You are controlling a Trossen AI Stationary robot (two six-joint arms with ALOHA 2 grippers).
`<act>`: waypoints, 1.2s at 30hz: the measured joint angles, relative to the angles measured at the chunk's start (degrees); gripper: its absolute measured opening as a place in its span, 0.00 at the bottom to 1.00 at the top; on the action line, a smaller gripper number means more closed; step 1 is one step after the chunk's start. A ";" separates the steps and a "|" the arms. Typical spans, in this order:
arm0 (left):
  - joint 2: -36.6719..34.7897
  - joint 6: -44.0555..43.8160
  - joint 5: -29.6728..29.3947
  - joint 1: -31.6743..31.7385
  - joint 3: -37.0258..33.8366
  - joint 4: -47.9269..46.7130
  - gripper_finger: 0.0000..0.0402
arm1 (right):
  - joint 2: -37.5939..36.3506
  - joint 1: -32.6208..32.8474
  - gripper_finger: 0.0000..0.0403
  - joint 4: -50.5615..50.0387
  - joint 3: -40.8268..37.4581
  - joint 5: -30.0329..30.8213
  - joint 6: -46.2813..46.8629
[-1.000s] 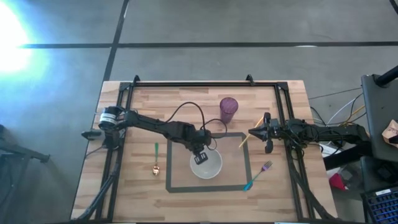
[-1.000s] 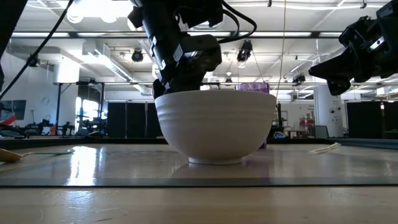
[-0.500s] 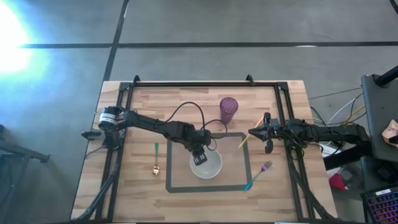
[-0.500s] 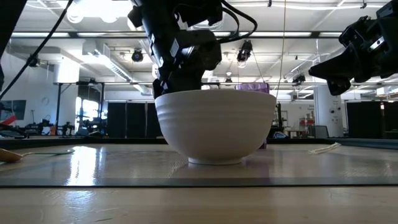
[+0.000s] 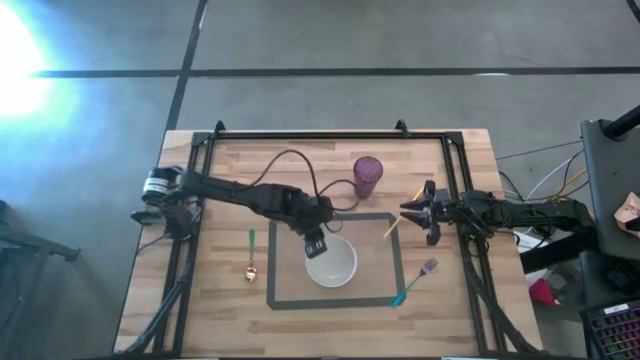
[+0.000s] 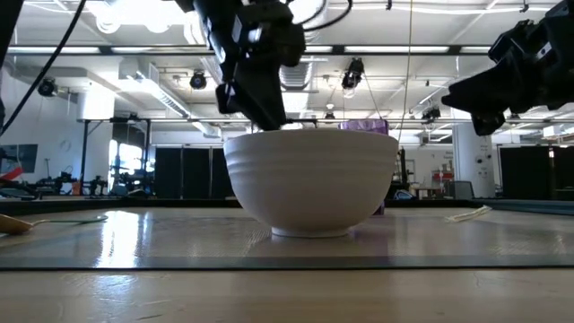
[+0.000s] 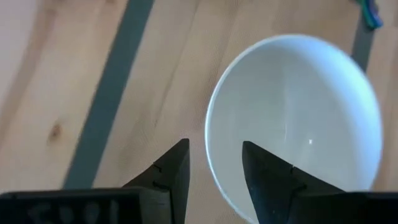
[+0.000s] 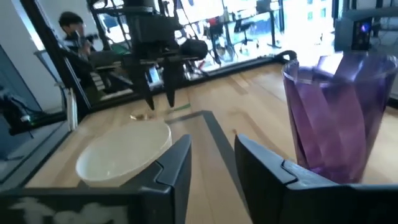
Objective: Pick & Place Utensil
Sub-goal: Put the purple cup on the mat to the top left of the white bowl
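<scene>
Your left gripper: fingers parted, empty, over white bowl rim | your right gripper: parted, empty, beside purple cup

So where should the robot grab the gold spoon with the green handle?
Probably by the thin green handle, coming straight down from above. The spoon lies flat on the table, left of the taped square, handle pointing away from the front edge, with bare wood either side for the jaws. The left gripper, open and empty above the bowl, is nearest; the right gripper waits far off.
</scene>
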 joint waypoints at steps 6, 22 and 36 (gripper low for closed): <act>-4.97 3.24 -0.94 0.45 0.00 -1.24 0.34 | 0.02 0.00 0.35 6.10 0.00 0.66 -0.15; -20.24 4.80 -8.30 0.40 -17.80 16.12 0.34 | 3.93 -0.11 0.40 -10.86 17.50 10.96 0.27; -26.53 7.66 -8.52 -0.45 -31.75 32.03 0.34 | 20.57 -1.14 0.40 -34.67 39.69 24.28 6.72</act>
